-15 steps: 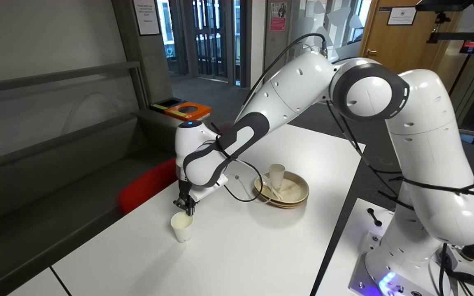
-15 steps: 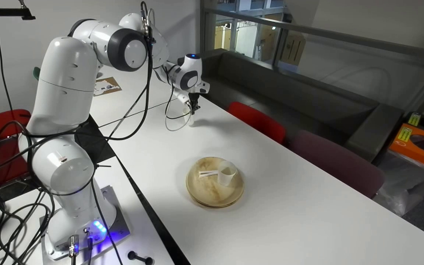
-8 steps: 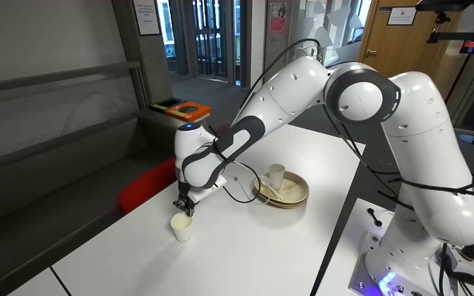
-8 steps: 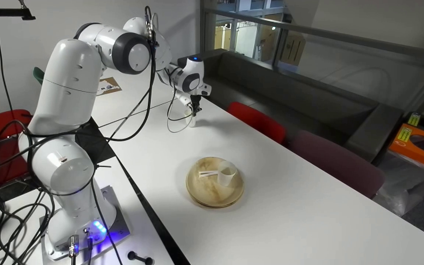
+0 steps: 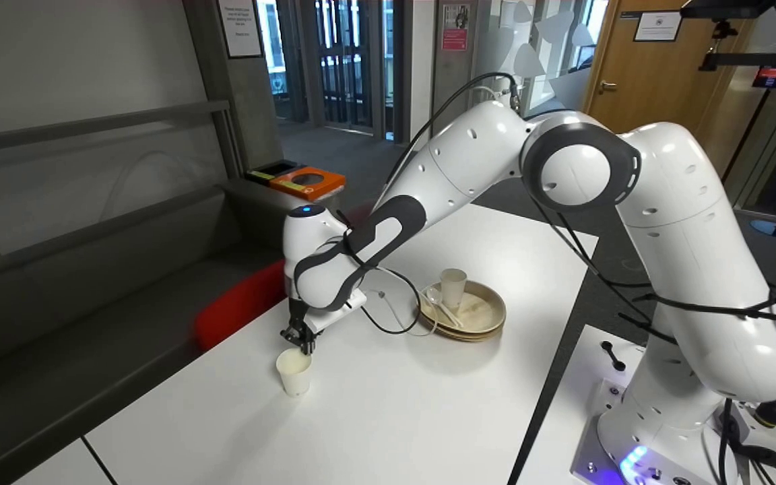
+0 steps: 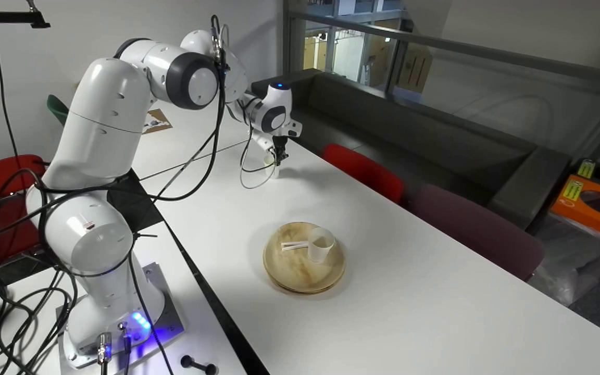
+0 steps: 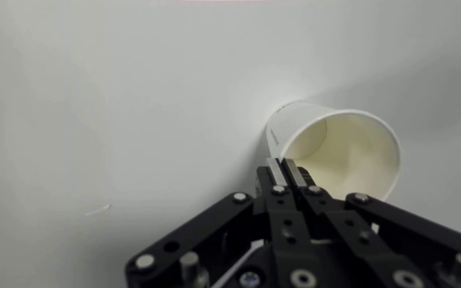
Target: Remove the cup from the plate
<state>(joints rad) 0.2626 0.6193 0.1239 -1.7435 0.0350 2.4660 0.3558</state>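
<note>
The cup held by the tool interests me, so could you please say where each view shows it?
In an exterior view, the cup is left of and below centre.
In an exterior view, the cup is just left of and above centre, partly covered.
In the wrist view, the cup is right of centre.
Landmark in all three: the tool, at the cup's rim.

grey sofa along wall | red chair beside white table | wooden door | dark floor
</note>
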